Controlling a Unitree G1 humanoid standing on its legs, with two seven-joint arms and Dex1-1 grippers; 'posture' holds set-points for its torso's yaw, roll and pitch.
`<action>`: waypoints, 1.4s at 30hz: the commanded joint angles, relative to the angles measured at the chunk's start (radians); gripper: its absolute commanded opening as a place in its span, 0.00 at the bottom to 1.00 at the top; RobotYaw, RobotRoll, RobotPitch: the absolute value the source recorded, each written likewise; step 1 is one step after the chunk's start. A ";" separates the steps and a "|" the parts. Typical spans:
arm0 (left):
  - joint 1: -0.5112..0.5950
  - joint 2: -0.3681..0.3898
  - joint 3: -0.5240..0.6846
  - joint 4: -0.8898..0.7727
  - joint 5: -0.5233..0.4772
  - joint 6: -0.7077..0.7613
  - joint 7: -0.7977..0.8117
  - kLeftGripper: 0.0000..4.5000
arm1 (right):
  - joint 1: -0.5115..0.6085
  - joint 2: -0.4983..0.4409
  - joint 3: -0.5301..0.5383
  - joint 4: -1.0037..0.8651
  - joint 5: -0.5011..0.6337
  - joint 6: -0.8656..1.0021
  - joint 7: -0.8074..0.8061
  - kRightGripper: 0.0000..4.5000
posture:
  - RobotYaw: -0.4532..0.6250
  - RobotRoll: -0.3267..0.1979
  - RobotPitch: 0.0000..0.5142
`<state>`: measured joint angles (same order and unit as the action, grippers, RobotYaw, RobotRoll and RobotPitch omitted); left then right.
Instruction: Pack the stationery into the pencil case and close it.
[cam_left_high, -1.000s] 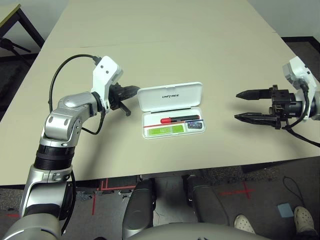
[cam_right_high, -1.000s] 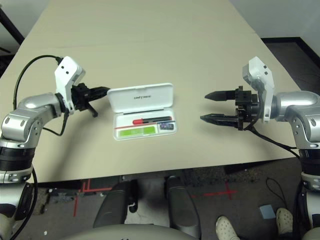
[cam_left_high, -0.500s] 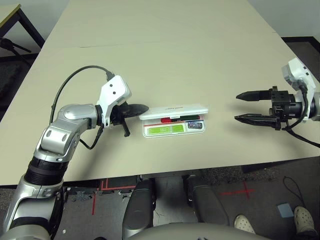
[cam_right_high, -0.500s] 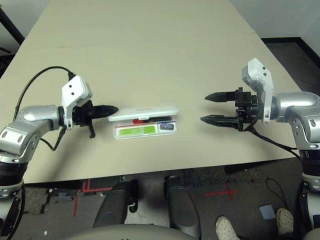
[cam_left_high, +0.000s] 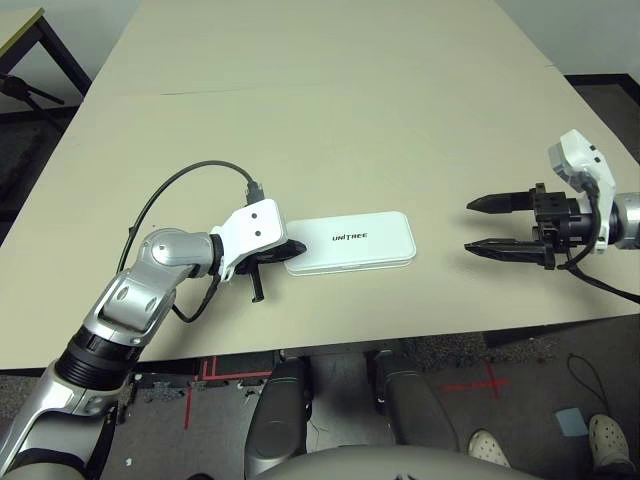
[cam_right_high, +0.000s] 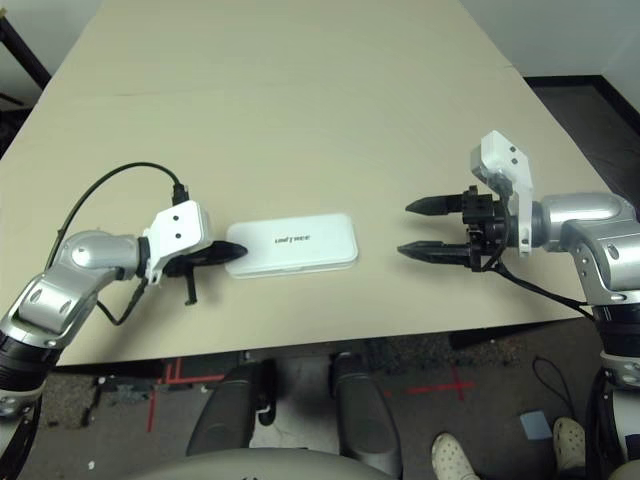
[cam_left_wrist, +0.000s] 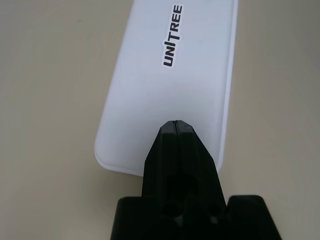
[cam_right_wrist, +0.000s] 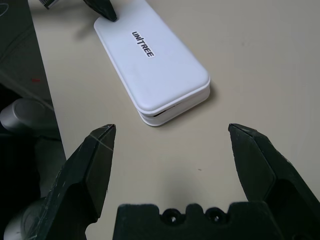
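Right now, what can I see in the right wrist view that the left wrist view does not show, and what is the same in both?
The right wrist view alone shows the right tool, its two black fingers wide apart and away from the case, and the case's near short end with the seam between lid and tray. Both views show the left tool closed to a single tip, resting over the other short end of the lid. Both show the flat white plastic pencil case, lid down with its dark UNITREE lettering up, on the beige table.

Left gripper (cam_left_wrist: 176, 125) fingers pressed together, apparently low near the tabletop's front edge; right gripper (cam_left_high: 487, 226) spread wide, level.
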<state>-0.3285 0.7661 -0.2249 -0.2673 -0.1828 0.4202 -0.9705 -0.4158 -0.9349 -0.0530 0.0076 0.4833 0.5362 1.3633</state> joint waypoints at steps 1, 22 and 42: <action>0.043 0.015 -0.061 -0.001 0.037 0.011 -0.027 0.01 | 0.015 -0.001 0.013 -0.016 -0.002 0.001 -0.002 1.00 | 0.38 0.62 0.37; 0.105 -0.097 0.273 -0.031 -0.200 0.019 0.053 0.55 | 0.016 0.107 -0.054 0.011 0.001 -0.028 -0.154 1.00 | 0.39 0.62 0.39; -0.113 -0.139 0.730 0.736 -0.181 -0.343 0.488 0.99 | -0.156 0.350 -0.254 0.664 -0.271 -0.664 -0.948 1.00 | 0.40 0.62 0.35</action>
<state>-0.4411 0.6150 0.4933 0.4253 -0.3752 0.1100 -0.4879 -0.5672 -0.5834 -0.2798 0.6373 0.2254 -0.0901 0.4547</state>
